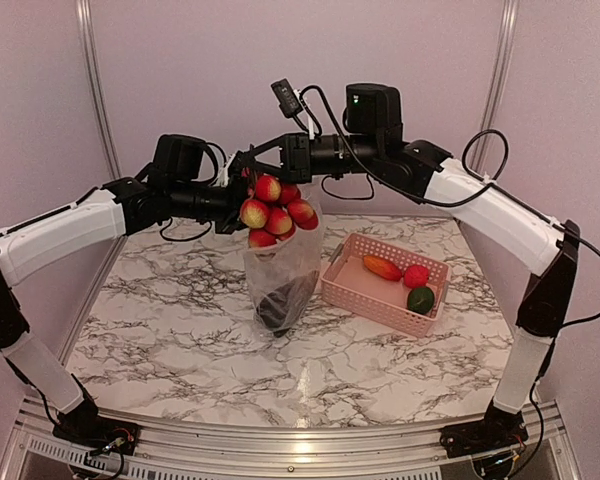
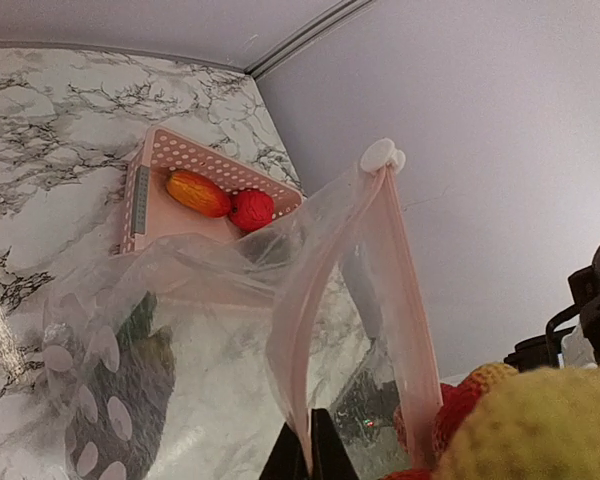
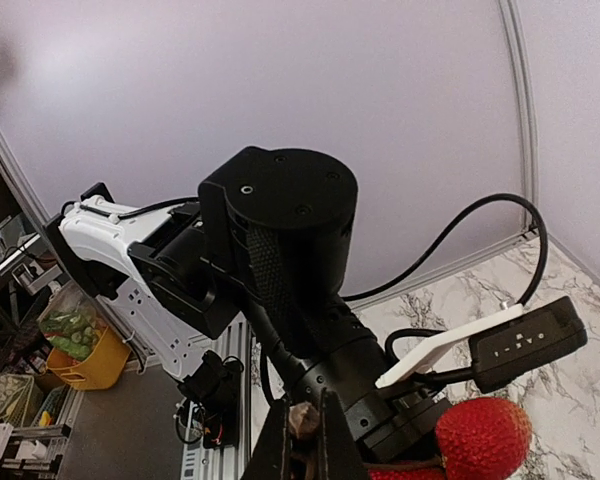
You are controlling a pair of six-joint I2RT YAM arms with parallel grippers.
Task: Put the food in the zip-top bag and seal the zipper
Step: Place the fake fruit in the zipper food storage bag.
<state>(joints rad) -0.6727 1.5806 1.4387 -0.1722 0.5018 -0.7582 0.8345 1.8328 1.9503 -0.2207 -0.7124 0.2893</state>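
Berries [image 2: 520, 430] held over the open zip-top bag [image 1: 280, 265].
Right fingers [image 3: 325, 445] are closed on the cluster's top, apparently its stem; the berries hang just beneath them. Left fingers [image 2: 315, 455] are pinched shut on the bag's rim, and the bag hangs below them, aubergine [image 1: 285, 300] at its bottom on the surface [image 1: 180, 330]. Film appears thin, limp and slippery: take it only at the stiffer zipper [image 2: 400, 300] strip. Cluster looks light but bulky: hold by the stem.
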